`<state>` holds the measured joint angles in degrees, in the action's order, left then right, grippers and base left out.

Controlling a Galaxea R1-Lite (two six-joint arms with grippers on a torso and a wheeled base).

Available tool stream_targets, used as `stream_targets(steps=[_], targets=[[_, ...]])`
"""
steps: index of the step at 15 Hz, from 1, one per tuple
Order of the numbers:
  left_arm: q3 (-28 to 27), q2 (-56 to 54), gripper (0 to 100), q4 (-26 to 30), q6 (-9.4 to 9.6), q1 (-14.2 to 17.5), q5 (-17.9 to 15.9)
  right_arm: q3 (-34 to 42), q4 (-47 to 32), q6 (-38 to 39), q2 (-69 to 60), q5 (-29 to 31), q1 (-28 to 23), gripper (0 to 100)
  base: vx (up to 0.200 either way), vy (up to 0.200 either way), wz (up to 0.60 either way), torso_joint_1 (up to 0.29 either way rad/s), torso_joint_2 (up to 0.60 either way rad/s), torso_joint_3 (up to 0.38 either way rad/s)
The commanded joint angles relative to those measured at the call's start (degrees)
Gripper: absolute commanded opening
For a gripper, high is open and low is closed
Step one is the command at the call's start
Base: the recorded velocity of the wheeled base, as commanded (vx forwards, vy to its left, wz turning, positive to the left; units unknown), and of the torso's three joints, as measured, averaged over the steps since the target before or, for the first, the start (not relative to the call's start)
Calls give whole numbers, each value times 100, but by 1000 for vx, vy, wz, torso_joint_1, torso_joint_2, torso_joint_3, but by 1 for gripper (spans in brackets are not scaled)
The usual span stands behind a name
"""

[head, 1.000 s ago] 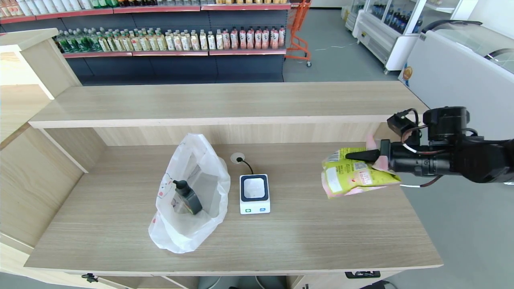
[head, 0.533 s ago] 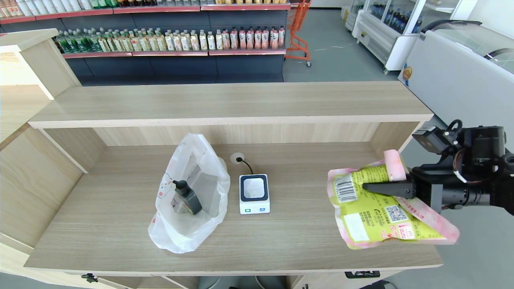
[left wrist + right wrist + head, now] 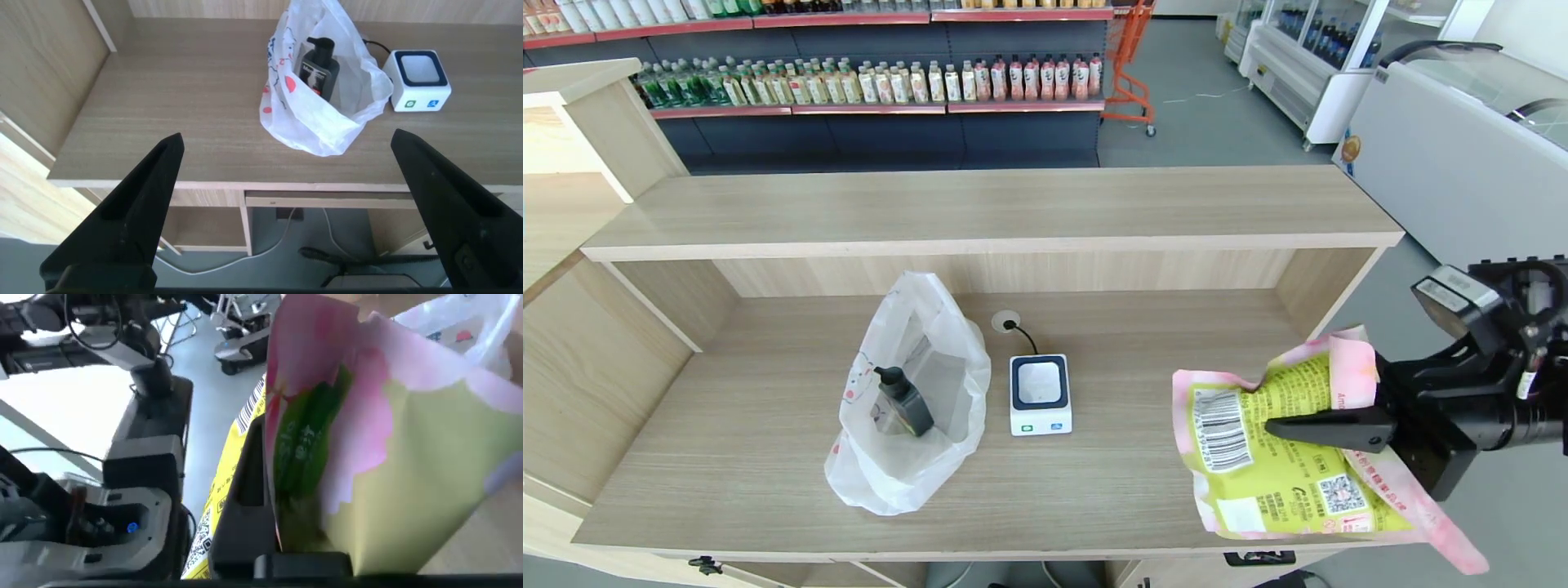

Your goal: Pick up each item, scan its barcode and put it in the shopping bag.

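My right gripper [image 3: 1286,426] is clamped on the pouch [image 3: 1282,490] over the right end of the counter [image 3: 1094,490]. One dark finger lies on top; the other is hidden under it, I think. The barcode faces up, and a pink corner hangs past the edge. My left gripper [image 3: 288,143] is wide apart, holding nothing. The bag [image 3: 907,474] stands beside the scanner [image 3: 1041,394], with a bottle [image 3: 905,406] half hidden inside.
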<state>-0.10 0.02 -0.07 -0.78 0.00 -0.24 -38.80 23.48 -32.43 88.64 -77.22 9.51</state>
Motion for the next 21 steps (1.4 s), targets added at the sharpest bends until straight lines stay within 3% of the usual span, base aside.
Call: stream_targets(steps=[1, 4, 6, 11, 17, 21], targets=[[1, -2, 100, -1, -1, 0, -2, 628, -28, -1284, 92, -13, 25, 0, 0, 0, 0, 0, 0, 0], [1, -2, 100, -1, 8, 0, -2, 1041, -36, -2567, 233, -233, 130, 0, 0, 0, 0, 0, 0, 0], [1, -2, 100, -1, -1, 0, -2, 1112, -36, -2892, 224, -303, 209, 0, 0, 0, 0, 0, 0, 0], [1, -2, 100, -1, -1, 0, -2, 1120, -36, -3015, 154, -347, 359, 0, 0, 0, 0, 0, 0, 0], [1, -2, 100, -10, -1, 0, -2, 945, -28, -2980, 294, -320, 877, 0, 0, 0, 0, 0, 0, 0], [1, -2, 100, -1, 8, 0, -2, 945, -1, -3024, 549, -74, 1088, 0, 0, 0, 0, 0, 0, 0]])
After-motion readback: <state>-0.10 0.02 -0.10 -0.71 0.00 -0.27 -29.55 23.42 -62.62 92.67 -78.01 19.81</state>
